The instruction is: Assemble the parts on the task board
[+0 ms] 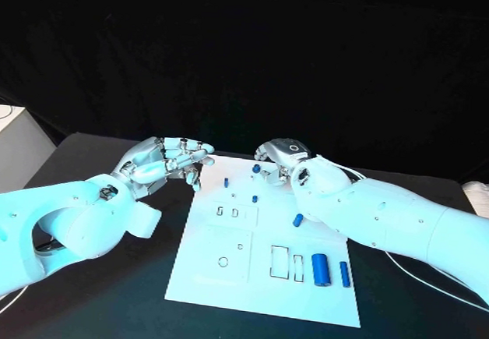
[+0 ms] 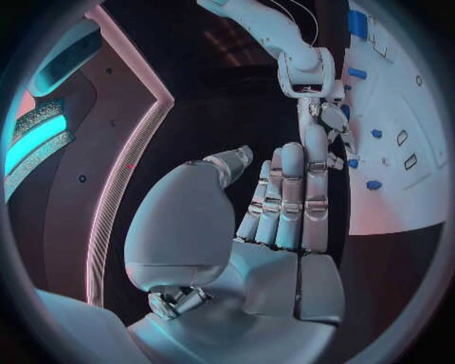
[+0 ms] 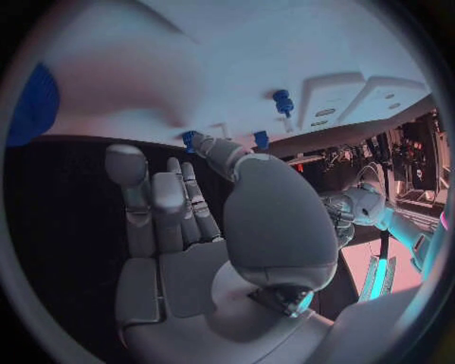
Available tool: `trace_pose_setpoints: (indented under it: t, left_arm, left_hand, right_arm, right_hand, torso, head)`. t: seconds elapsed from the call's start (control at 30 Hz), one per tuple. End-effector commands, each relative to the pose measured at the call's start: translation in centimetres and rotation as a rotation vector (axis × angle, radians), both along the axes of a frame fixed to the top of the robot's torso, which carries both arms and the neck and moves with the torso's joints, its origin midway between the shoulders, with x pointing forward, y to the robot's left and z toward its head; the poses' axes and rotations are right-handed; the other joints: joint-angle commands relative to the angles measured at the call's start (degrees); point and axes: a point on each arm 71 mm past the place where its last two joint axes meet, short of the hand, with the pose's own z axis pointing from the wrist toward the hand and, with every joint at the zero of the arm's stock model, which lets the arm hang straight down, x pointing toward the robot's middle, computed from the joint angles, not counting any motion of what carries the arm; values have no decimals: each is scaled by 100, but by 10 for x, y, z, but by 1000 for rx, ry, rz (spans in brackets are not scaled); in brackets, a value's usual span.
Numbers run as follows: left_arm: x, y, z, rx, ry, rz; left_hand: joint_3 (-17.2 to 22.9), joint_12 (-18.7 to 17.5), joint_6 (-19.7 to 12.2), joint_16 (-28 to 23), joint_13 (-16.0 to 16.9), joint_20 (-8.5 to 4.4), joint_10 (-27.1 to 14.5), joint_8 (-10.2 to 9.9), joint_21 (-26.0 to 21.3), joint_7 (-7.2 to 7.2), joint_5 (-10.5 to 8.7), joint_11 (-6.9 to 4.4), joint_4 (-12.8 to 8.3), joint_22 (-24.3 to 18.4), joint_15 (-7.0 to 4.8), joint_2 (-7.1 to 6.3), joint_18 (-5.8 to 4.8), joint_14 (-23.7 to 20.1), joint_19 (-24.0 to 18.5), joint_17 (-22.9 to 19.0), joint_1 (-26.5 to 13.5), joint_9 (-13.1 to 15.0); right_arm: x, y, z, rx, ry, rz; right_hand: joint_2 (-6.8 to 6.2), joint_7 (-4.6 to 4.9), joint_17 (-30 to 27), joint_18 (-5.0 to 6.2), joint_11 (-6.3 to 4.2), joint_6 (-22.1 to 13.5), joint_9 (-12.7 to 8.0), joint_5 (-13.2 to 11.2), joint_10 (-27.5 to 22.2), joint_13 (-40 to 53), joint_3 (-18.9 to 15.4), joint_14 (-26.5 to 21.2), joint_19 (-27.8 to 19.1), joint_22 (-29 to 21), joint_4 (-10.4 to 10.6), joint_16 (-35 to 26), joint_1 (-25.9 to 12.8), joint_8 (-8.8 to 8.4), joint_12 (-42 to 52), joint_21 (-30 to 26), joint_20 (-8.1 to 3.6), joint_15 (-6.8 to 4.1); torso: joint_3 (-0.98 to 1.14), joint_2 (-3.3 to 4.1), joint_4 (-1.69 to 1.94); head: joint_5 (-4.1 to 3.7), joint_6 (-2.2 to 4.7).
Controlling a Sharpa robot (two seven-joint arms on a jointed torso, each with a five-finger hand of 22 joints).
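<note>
Having just let go of a small blue peg (image 1: 256, 169) at the task board's (image 1: 261, 296) far edge, the right hand (image 1: 281, 153) is low at the board with fingers part curled, empty, and should open and move away from it, while the left hand (image 1: 168, 161) waits half-curled, empty, nearby.

Right hand (image 3: 204, 227) has its fingers part curled, just opening, nothing in it. Past the fingertips sits the white board (image 3: 284, 53) with small blue pegs (image 3: 281, 101) standing in it. The left hand (image 3: 346, 212) hangs off to one side.
</note>
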Motion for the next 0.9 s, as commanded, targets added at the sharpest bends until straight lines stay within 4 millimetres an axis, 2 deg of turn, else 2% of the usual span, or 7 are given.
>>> trace_pose_setpoints:
  t: [0.03,0.2,0.3,0.47,0.53,0.63,0.9]
  left_arm:
    - [0,0,2,-6,-16,-17]
    - [2,4,2,-3,-18,-5]
    - [3,5,2,-2,-18,-1]
    - [4,4,2,-3,-18,-4]
    - [4,4,2,-3,-18,-6]
    - [5,3,1,-3,-17,-7]
    - [5,3,1,-2,-14,-10]
  left_hand:
    - [41,-32,-43,-19,6,8,-46,-22,26,-9,17,-12,6,5,-15,16,21,-43,-29,4,-26,6]
    - [46,-34,-43,-24,6,10,-50,-23,33,-7,17,-10,5,9,-13,21,21,-47,-36,4,-26,9]
    - [46,-34,-43,-24,6,10,-50,-23,33,-7,17,-10,5,9,-13,21,21,-47,-36,4,-26,9]
    - [46,-34,-43,-24,6,10,-50,-23,33,-7,17,-10,5,9,-13,21,21,-47,-36,4,-26,9]
    - [46,-34,-43,-24,6,10,-50,-23,33,-7,17,-10,5,9,-13,21,21,-47,-36,4,-26,9]
    - [49,-34,-42,-26,8,12,-50,-22,39,-7,17,-10,3,13,-12,24,21,-49,-41,4,-24,11]
    - [64,-30,-36,-31,12,15,-43,-18,53,-7,18,-12,-4,23,-12,39,23,-53,-53,4,-15,18]
  right_arm:
    - [-6,-10,6,52,-20,2]
    - [-14,-34,14,164,25,-23]
    - [-20,-59,22,255,94,-43]
    - [-25,-86,25,310,174,-60]
    - [-26,-96,26,311,207,-70]
    - [-24,-112,25,304,252,-104]
    - [-16,-138,19,280,338,-220]
  right_hand:
    - [-38,0,-26,40,-8,-40,2,22,-44,3,-46,-26,-39,-26,0,-23,22,-21,40,-32,12,5]
    - [37,22,218,-26,-57,126,36,114,390,57,-65,81,168,317,64,146,1,27,325,226,4,-23]
    - [55,47,832,-138,-174,117,33,175,1332,224,31,255,456,951,139,560,-63,-33,734,724,-68,-114]
    - [-52,-17,1133,-187,-303,-14,20,376,1955,635,-195,318,575,1241,128,790,-57,-145,1227,952,-166,-212]
    - [-44,-82,1289,-223,-410,-117,123,438,1404,3018,-556,334,653,1495,94,943,150,-96,3582,1121,-250,-199]
    - [14,-21,1732,-285,-269,-231,174,357,2186,6425,-626,408,772,1866,225,1212,75,-64,6758,1381,-183,-176]
    - [20,43,3157,-463,-204,-298,217,392,3160,8173,-909,650,1077,2782,510,1912,-168,10,8258,2103,-92,-108]
  torso:
    - [7,-13,-20]
    - [25,-30,-60]
    - [28,-36,-83]
    - [29,-33,-130]
    - [37,-31,-143]
    - [46,-25,-161]
    - [34,-14,-116]
  head:
    - [-5,39]
    - [29,67]
    - [2,87]
    - [-29,107]
    - [-30,100]
    - [-52,110]
    - [-116,56]
